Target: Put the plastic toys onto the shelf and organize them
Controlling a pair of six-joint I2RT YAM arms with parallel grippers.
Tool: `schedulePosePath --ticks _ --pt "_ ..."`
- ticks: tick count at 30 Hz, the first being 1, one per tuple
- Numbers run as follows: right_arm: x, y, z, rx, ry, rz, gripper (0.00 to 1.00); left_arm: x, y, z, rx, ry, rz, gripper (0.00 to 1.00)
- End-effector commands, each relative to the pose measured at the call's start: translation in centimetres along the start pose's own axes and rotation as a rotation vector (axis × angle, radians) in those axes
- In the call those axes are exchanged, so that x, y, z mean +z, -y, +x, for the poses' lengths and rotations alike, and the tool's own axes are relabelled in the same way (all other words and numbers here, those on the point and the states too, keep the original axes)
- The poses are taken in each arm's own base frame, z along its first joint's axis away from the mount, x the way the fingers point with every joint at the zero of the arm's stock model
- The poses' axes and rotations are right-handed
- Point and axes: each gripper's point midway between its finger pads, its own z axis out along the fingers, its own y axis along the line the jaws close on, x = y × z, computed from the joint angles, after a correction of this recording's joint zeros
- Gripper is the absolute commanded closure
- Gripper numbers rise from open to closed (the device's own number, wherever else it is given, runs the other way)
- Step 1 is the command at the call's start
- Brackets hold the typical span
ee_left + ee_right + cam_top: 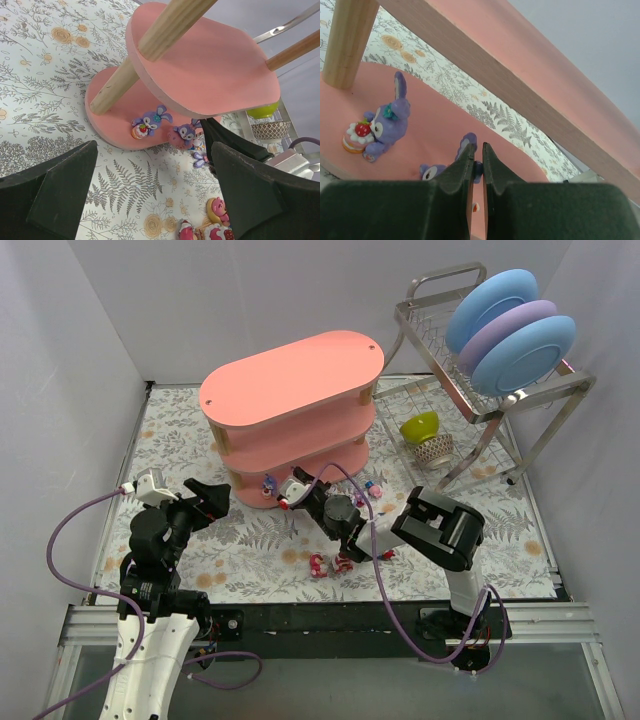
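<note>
Salmon-pink boards of the shelf carry very little so far. Only its lowest tier has toys, and the middle and top tiers look bare as far as the views reach. On that lowest tier a purple bunny hugging a small cake stands upright near the shelf's wooden post. A second purple figurine sits at the front edge of the same tier, beside the bunny.

The right gripper has its jaws drawn narrow around one ear of this figurine. I judge the figurine to be pinched by the ear and being set down, not yet released. Whether its base rests fully on the board I cannot tell.

In front of the shelf, several loose toys lie on the table, pink and red ones among them. The left gripper hangs off the shelf's left front corner, jaws spread wide with nothing between them. By this showing the task is early: about two toys on the shelf, most waiting in front of it.
</note>
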Motion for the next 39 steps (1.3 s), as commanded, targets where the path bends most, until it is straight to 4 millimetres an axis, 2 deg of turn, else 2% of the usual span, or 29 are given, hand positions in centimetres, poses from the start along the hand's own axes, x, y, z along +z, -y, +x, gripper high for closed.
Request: schedulePosePath --ticks 1,6,9,18,20,23,24,26,39 --pt "-1.8 7.9 -8.4 0.236 0.353 0.28 0.91 -0.1 0.4 -0.2 0.014 0.005 0.019 0.02" --pt "-2.1 7.2 -7.7 0.244 0.326 0.254 0.75 -0.1 0.4 -0.3 0.015 0.01 0.021 0.02" --pt "-2.3 7.0 -7.7 0.248 0.319 0.241 0.71 -0.1 0.4 -0.3 0.015 0.008 0.018 0.02" --pt "-2.7 6.7 -7.5 0.249 0.298 0.223 0.67 -0.2 0.4 -0.3 0.014 0.011 0.021 0.02" --pt "-2.6 6.5 -7.4 0.246 0.294 0.214 0.7 -0.2 0.4 -0.4 0.015 0.013 0.021 0.02" --pt "-2.5 6.3 -7.5 0.242 0.297 0.201 0.84 -0.3 0.5 -0.5 0.014 0.016 0.025 0.02" --pt "-2.5 6.3 -7.4 0.239 0.295 0.202 0.92 -0.3 0.5 -0.5 0.014 0.016 0.025 0.02" --pt "-2.5 6.3 -7.6 0.236 0.304 0.208 0.99 -0.2 0.5 -0.4 0.015 0.015 0.022 0.02" --pt "-0.7 6.8 -8.7 0.212 0.376 0.278 0.99 -0.1 0.5 -0.3 0.016 0.007 0.022 0.02"
